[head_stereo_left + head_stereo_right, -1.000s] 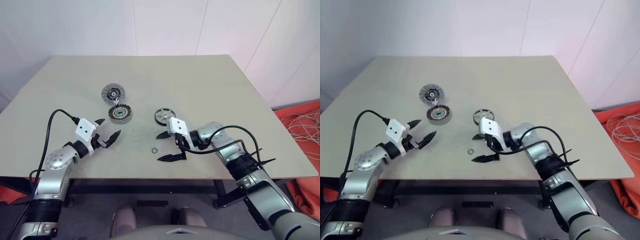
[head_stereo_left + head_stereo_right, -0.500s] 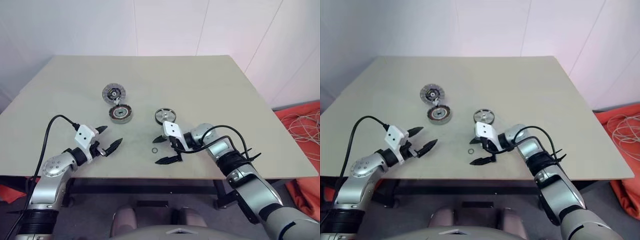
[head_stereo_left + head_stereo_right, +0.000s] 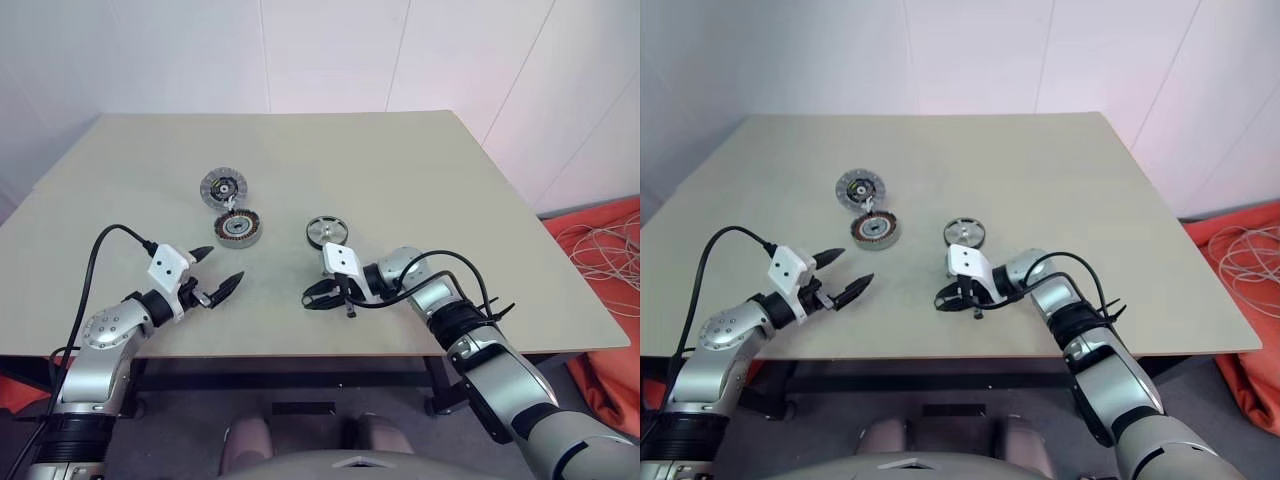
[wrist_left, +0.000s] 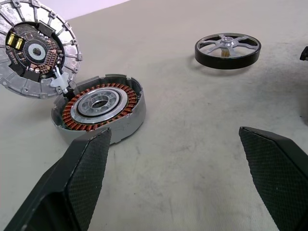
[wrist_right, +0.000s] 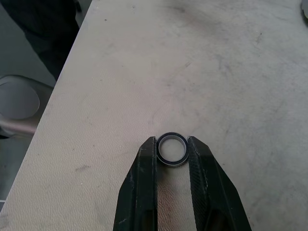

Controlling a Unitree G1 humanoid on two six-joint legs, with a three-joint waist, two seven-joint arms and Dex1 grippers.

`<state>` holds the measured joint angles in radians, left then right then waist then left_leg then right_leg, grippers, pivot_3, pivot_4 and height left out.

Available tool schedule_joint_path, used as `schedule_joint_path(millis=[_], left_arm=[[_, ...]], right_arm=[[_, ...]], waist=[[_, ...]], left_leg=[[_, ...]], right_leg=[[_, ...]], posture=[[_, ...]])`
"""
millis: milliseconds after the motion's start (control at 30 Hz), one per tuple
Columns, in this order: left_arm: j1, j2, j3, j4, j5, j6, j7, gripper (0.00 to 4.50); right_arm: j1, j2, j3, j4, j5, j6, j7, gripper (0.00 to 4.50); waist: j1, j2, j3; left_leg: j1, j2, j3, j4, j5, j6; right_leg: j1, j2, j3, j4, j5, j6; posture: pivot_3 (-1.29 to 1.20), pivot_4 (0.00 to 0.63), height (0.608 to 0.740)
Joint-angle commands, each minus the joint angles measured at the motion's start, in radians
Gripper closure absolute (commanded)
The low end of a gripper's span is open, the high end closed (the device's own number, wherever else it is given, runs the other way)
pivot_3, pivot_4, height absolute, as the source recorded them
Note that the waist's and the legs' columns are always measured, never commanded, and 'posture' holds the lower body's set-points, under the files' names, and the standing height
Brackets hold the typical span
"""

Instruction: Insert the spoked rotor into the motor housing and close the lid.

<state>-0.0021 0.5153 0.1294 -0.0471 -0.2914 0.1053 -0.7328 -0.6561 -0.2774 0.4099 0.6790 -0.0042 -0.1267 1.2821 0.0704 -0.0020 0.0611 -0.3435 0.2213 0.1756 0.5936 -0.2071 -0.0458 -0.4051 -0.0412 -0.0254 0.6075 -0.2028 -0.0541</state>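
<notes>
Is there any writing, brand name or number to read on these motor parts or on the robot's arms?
None can be read.
The lid carries a small circuit board around its hub; any marks on it are too small to make out.
The motor housing and the spoked rotor bear no lettering.

Looks like a robot lab/test bay. Bare beige table (image 3: 400, 170), plain white wall panels (image 3: 330, 50), loose cables (image 3: 600, 250) on orange floor mat (image 3: 610, 300).
</notes>
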Motion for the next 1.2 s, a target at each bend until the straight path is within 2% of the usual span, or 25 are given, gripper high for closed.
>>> schedule_joint_path(millis=[33,367,633,833,1200], left_arm=[[-0.020,0.009,0.023,-0.008,0.001,-0.025,0.009,0.00],[-0.027,0.007,0.021,0.008,0.002,-0.033,0.013,0.00],[-0.042,0.009,0.017,0.025,0.001,-0.038,0.007,0.00],[-0.041,0.009,0.017,0.024,0.000,-0.038,0.005,0.00],[-0.044,0.011,0.020,0.024,-0.003,-0.032,0.005,0.00]], right_arm=[[0.007,-0.031,-0.035,-0.045,0.001,-0.002,-0.023,3.90],[0.071,-0.180,-0.157,-0.192,0.068,0.125,-0.036,3.90],[0.064,-0.212,-0.224,-0.097,0.068,0.141,-0.103,3.90],[0.061,-0.224,-0.236,-0.058,0.073,0.184,-0.076,3.90],[0.052,-0.231,-0.238,-0.107,0.090,0.222,-0.053,0.19]], waist=[[0.001,0.000,0.000],[0.002,0.000,0.000],[0.000,0.000,0.000],[0.001,0.000,0.000],[0.002,0.000,0.000]], left_leg=[[0.000,0.000,0.000,0.000,0.000,0.000],[-0.002,0.000,0.000,0.000,0.000,0.000],[-0.001,0.000,0.000,0.000,0.000,0.000],[-0.002,0.000,0.000,0.001,0.000,0.001],[-0.002,0.000,0.000,0.002,0.000,0.001]], right_leg=[[0.000,0.000,0.000,0.000,0.000,0.000],[-0.001,0.000,0.000,0.000,0.003,-0.005],[-0.001,0.000,0.000,0.000,0.000,0.000],[-0.001,0.000,0.000,0.000,0.003,-0.005],[-0.001,0.000,-0.001,0.000,0.000,0.000]], posture=[[0.00,0.000,0.740],[0.00,0.000,0.740],[0.00,0.000,0.740],[0.00,0.000,0.740],[0.00,0.000,0.740]])
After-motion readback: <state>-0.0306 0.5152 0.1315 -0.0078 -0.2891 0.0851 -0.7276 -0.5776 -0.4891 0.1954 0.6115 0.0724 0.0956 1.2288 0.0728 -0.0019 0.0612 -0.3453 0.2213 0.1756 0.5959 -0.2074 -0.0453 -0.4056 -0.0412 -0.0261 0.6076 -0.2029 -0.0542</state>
